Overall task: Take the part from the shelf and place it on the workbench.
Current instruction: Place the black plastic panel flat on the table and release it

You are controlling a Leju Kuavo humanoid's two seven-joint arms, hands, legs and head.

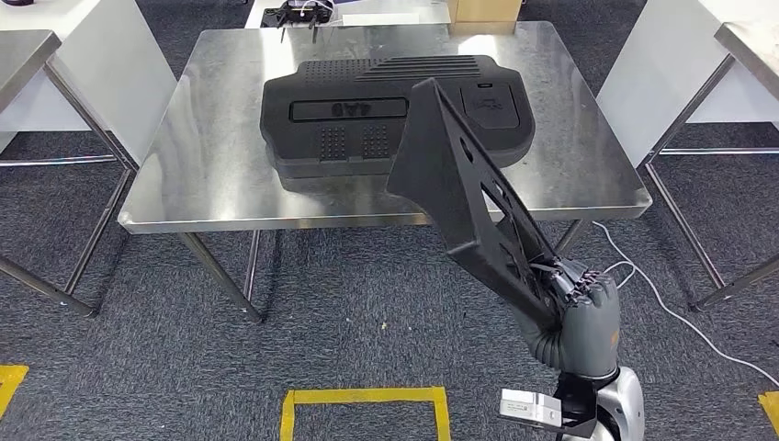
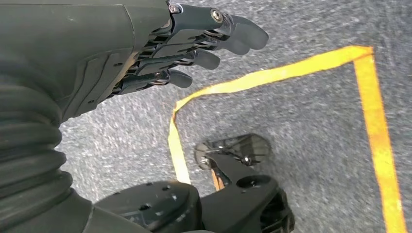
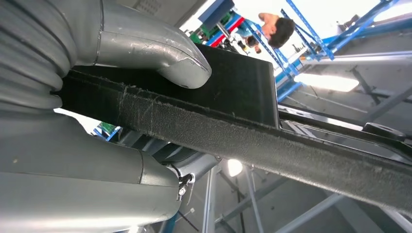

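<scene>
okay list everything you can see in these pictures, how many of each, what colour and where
Steel workbench: one, silver, straight ahead.
Moulded covers: looks like two stacked, black, on the workbench.
Flat part: one, black, tilted up in front of the workbench, held at its lower end.
Side tables: two, steel with white panels, at the far left and far right.
Cable: one, white, on the carpet at the right.
Floor tape: yellow, a box outline on the grey carpet.
People: at least two, dark-haired, beyond blue racking.
Left hand: dark grey, hanging over the carpet, holding nothing.
Right hand: grey, gripping the flat part.
</scene>
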